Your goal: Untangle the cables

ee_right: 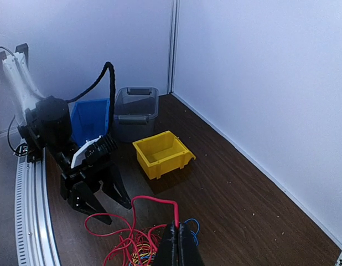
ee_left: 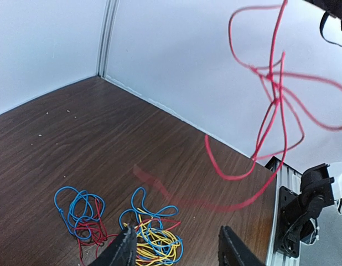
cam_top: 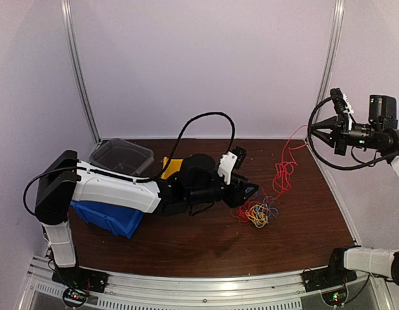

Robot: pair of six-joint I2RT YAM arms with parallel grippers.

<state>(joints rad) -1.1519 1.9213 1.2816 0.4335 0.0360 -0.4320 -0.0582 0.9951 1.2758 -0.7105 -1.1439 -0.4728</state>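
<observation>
The cables lie as a small tangle of yellow, blue and red strands (cam_top: 256,214) on the brown table. In the left wrist view a yellow-blue clump (ee_left: 154,239) and a blue-red clump (ee_left: 78,213) lie side by side. My right gripper (cam_top: 311,132) is raised at the right and shut on one long red cable (cam_top: 285,169), which hangs in loops (ee_left: 275,97) down to the tangle. The right wrist view shows its fingers (ee_right: 179,228) pinched on that red cable (ee_right: 154,201). My left gripper (cam_top: 250,192) is open and empty, well above the tangle (ee_left: 175,230).
A yellow bin (ee_right: 161,153), a grey lidded container (ee_right: 136,107) and a blue bin (ee_right: 91,119) stand at the left back, behind the left arm (cam_top: 122,187). White walls enclose the table. The right arm's base (ee_left: 304,202) is at the table's near right edge.
</observation>
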